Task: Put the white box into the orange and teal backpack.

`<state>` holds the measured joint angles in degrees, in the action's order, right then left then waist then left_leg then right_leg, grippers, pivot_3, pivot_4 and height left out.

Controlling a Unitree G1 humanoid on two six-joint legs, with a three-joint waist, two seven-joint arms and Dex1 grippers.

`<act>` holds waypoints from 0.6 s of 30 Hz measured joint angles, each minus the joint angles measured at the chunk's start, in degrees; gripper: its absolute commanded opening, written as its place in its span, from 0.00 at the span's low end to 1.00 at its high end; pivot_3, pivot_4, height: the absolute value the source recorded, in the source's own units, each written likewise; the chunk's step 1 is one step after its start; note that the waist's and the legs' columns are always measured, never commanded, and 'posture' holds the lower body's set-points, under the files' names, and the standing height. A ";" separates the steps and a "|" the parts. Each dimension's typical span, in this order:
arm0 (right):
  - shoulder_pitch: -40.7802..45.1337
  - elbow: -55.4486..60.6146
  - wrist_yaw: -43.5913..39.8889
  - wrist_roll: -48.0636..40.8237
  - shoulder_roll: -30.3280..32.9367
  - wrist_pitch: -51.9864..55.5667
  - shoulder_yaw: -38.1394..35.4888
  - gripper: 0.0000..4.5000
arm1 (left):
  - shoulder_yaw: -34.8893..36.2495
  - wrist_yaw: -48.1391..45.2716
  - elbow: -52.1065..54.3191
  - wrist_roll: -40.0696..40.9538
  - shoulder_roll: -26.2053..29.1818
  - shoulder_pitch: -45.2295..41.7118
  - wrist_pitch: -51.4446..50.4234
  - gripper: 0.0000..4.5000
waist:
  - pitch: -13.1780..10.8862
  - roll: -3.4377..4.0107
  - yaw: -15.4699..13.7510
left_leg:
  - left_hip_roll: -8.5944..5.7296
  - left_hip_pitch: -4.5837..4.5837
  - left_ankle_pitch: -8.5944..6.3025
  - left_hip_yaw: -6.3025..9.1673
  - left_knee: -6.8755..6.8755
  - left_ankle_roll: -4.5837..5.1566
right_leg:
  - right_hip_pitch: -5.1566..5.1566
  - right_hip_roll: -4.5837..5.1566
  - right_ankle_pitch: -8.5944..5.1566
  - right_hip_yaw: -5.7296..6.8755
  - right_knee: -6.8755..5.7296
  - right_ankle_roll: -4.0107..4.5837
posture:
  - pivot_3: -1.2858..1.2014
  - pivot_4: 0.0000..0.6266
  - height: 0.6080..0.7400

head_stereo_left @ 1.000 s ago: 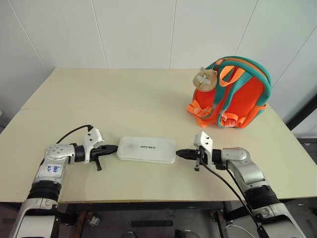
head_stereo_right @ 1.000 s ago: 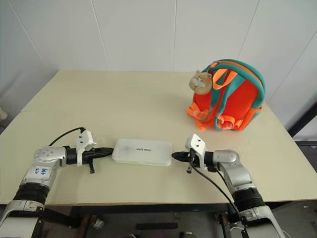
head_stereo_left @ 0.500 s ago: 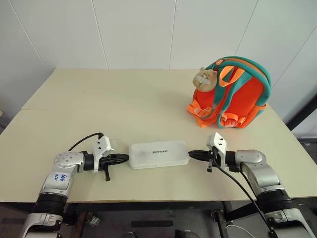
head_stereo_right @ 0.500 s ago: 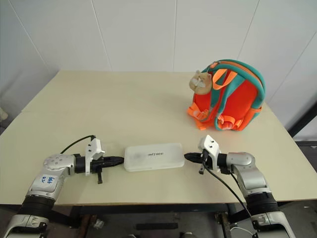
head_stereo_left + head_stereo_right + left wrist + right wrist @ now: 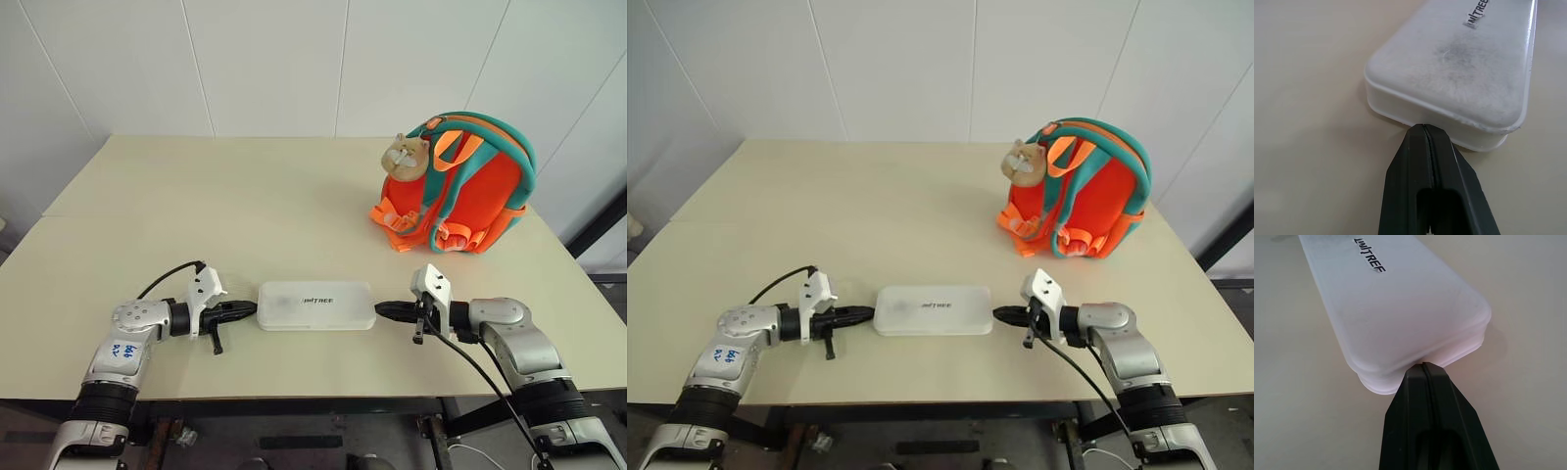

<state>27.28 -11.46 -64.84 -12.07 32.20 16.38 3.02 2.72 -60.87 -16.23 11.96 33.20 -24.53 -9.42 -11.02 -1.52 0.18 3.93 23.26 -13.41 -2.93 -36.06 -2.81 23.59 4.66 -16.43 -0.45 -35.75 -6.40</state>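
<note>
The white box (image 5: 315, 305) lies flat near the table's front edge, its dark lettering facing up. My left gripper (image 5: 247, 310) is shut, and its tip presses against the box's left end (image 5: 1459, 63). My right gripper (image 5: 382, 309) is also shut, its tip against the right end (image 5: 1400, 308). The box is pinched lengthwise between the two tips, and I cannot tell whether it is clear of the table. The orange and teal backpack (image 5: 460, 186) stands upright at the back right, a short way behind my right gripper, with a tan plush animal (image 5: 404, 155) on its left side.
The beige table (image 5: 245, 196) runs back to a white wall. Its front edge is just under my forearms. A black cable (image 5: 162, 279) loops up from the left wrist, and another (image 5: 470, 367) trails from the right wrist. The table's right edge passes close to the right of the backpack.
Both grippers and the box between them have shifted to the right. The box, slightly skewed half a second ago, now lies square to the table's front edge.
</note>
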 measured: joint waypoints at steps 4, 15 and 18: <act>0.77 -0.66 -0.02 -0.31 0.35 0.48 -0.60 0.42 | 0.77 2.84 -0.01 0.10 0.01 0.02 -1.36 0.33 | 0.00 0.00 0.03 | 0.00 0.01 -0.01 0.01 0.04 0.01 | 0.02 0.00 0.01 0.00 0.02 0.00 | 0.52 0.24 1.00; 2.19 -0.12 -3.99 -4.72 5.03 6.82 -1.24 1.00 | 3.20 -1.06 2.56 8.41 7.98 0.91 -20.80 1.00 | 0.00 0.00 0.36 | 0.00 0.02 -0.10 -0.01 0.10 0.03 | 0.04 0.00 -0.02 0.00 0.12 0.04 | 0.52 0.24 1.00; 2.59 1.35 -5.70 -5.82 6.09 9.47 -0.98 1.00 | 3.30 -3.17 2.81 13.06 8.87 -0.97 -31.21 1.00 | 0.00 0.00 0.31 | 0.00 0.02 -0.10 -0.01 0.08 0.03 | 0.03 -0.01 -0.02 0.01 0.12 0.04 | 0.52 0.24 1.00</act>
<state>29.87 -10.11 -70.54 -17.90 38.29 25.85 2.05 6.02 -64.05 -13.41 25.02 42.07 -25.50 -40.63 -11.02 -1.52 0.49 3.93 23.28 -13.51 -2.93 -35.98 -2.77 23.63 4.65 -16.45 -0.45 -35.64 -6.36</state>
